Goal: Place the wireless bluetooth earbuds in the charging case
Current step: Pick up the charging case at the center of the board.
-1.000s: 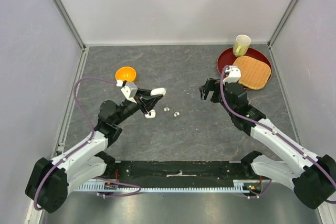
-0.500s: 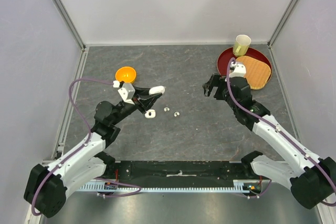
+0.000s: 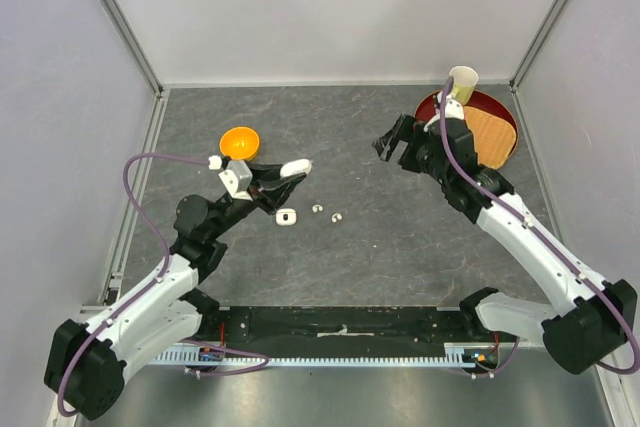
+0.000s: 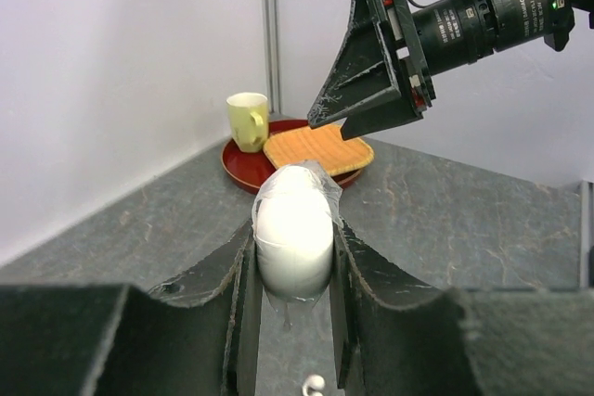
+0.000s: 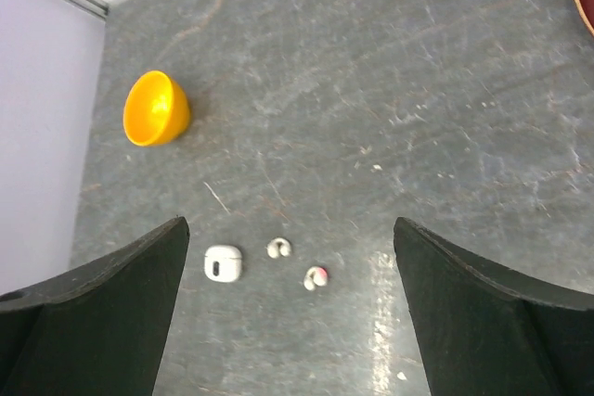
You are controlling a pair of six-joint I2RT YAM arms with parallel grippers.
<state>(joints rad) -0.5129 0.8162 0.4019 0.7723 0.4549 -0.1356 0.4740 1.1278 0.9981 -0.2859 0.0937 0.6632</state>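
My left gripper [image 3: 288, 175] is shut on a small white charging case [image 3: 298, 165] and holds it above the table; in the left wrist view the case [image 4: 295, 197] sits upright between my fingers [image 4: 237, 275]. A second white case [image 3: 286, 216] lies on the table, with two tiny white earbuds [image 3: 317, 209] [image 3: 337, 216] to its right. My right gripper [image 3: 392, 144] is open, empty and raised, well to the right of them. Its wrist view shows the lying case [image 5: 224, 263] and both earbuds [image 5: 278, 248] [image 5: 316, 276] far below. No other earbuds show.
An orange bowl [image 3: 240, 141] stands behind the left gripper. A red tray [image 3: 430, 112] at the back right holds a pale yellow cup [image 3: 461, 85] and a tan mat [image 3: 482, 137]. Grey walls enclose the table.
The left gripper has lifted slightly with the case. The right gripper has moved toward the back and risen. The lying case and earbuds have not moved.
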